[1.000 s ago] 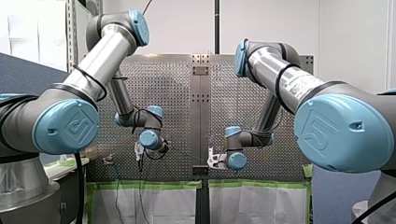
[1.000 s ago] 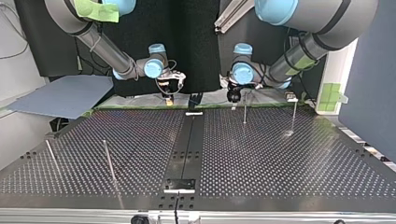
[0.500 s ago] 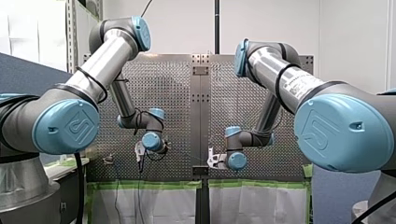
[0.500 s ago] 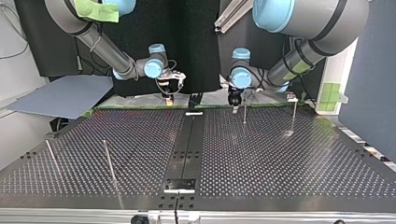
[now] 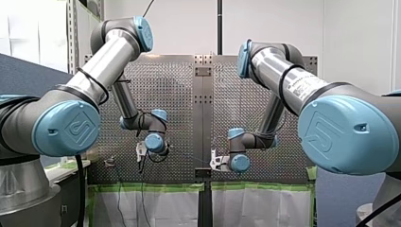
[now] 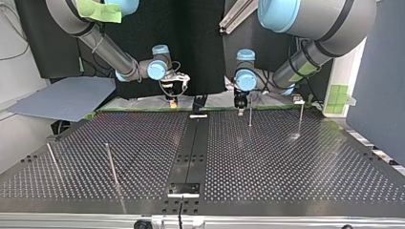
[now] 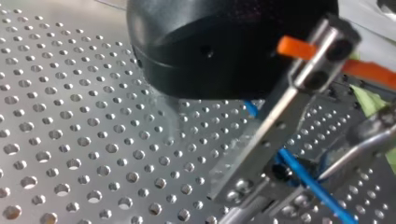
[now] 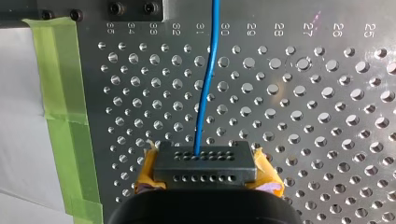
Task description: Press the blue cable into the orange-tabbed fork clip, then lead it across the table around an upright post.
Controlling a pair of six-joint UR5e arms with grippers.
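The blue cable runs over the perforated table to a dark block between the yellow pads of my right gripper. In the left wrist view the blue cable passes between the two metal prongs of the fork clip, which stand apart on either side of it. An orange tab shows just behind one prong. In the top view my left gripper hangs low at the table's back edge next to an upright post; my right gripper hangs at the back, left of centre.
A second post stands at the top view's back right. Two leaning posts stand at its front left. Green tape lines the table's edge beside my right gripper. A dark centre strip divides the table.
My left gripper has sunk towards the table and shifted slightly towards the top view's left, beside the post. My right arm has not moved.
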